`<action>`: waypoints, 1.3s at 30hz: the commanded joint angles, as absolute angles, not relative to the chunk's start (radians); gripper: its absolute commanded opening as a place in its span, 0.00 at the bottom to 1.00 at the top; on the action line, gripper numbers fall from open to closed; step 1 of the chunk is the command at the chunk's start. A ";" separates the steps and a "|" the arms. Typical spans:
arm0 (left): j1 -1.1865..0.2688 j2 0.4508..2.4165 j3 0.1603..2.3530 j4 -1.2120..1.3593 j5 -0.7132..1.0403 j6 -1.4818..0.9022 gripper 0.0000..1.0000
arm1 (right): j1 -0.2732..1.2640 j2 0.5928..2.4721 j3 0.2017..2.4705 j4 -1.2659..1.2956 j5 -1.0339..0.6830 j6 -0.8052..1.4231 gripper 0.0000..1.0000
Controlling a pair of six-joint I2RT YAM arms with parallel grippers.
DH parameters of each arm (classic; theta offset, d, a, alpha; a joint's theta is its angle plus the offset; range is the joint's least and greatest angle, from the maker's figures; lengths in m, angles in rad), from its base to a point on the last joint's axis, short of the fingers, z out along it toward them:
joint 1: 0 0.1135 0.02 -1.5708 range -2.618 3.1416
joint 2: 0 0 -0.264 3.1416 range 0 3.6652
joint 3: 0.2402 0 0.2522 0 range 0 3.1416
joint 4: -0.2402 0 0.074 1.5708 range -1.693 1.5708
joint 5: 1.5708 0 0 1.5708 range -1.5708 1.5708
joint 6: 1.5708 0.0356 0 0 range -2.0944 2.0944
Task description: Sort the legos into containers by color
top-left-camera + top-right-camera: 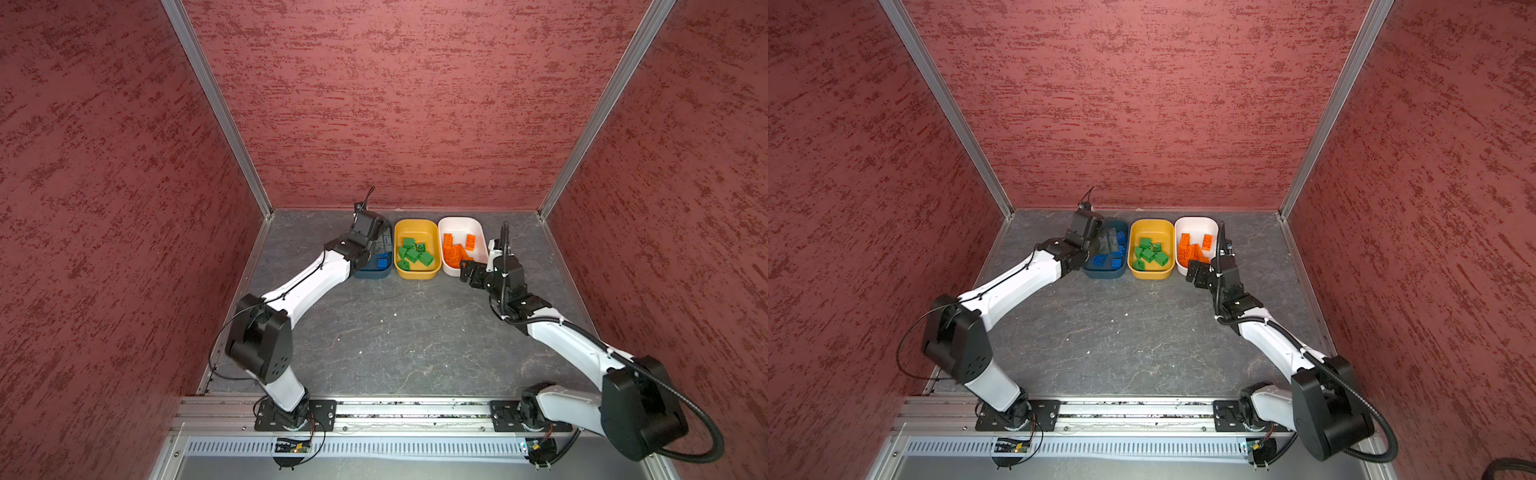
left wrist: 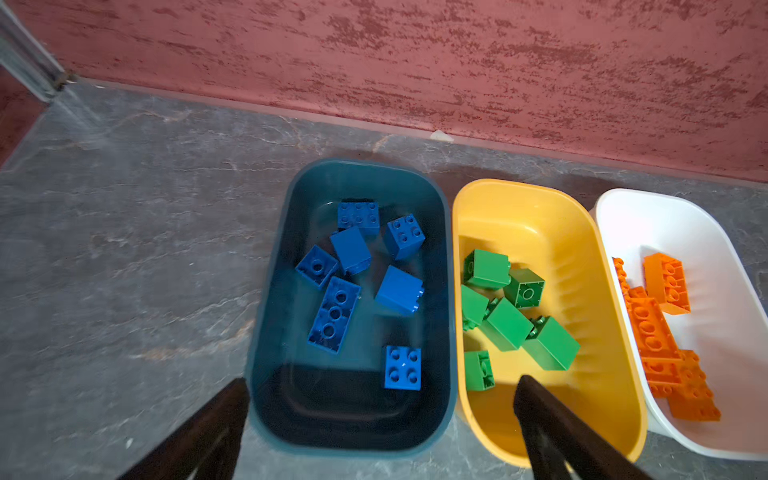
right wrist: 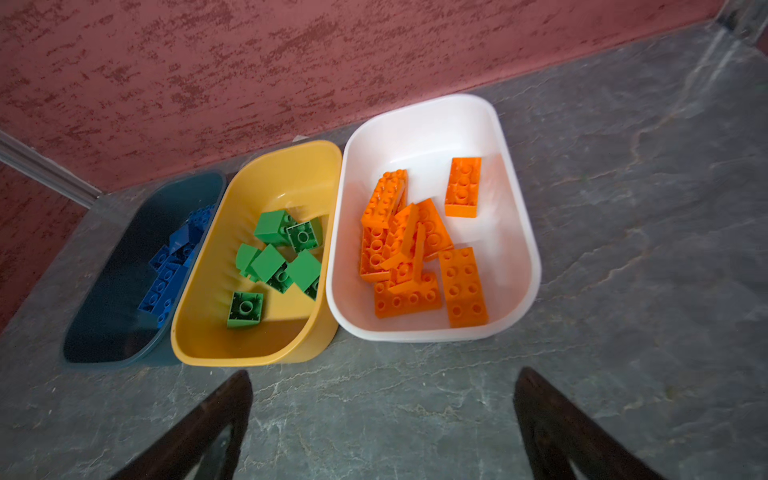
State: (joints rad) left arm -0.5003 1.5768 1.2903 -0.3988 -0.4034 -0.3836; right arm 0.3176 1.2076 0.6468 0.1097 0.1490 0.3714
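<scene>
Three tubs [image 2: 357,174], one colour each: blue bricks [image 2: 399,289], green bricks [image 2: 507,324], orange bricks [image 3: 461,286]; left hand [image 2: 382,382], right hand [image 3: 384,374] splayed.

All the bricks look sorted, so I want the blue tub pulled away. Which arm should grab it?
Probably the left. The open left gripper hangs over the teal tub, while the right gripper sits near the white tub, with the yellow tub between.

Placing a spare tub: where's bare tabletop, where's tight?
Free: grey marbled tabletop in front of the tubs; strips left of the dark teal plastic tub and right of the white plastic tub. Crowded: back row, mustard yellow plastic tub packed between them.
</scene>
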 commanded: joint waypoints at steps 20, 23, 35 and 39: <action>-0.092 1.532 0.656 0.343 -0.363 -0.036 1.00 | 0.002 1.357 0.420 0.730 0.280 0.094 0.99; -0.087 1.576 0.651 0.455 -0.299 0.045 0.99 | -0.009 1.362 0.378 0.817 0.224 0.071 0.99; 0.006 1.530 0.368 0.903 -0.126 -0.028 0.99 | -0.057 1.440 0.280 1.077 0.067 0.043 0.99; 0.006 1.542 0.362 0.938 -0.128 -0.023 0.99 | -0.066 1.521 0.197 1.290 0.012 0.037 0.99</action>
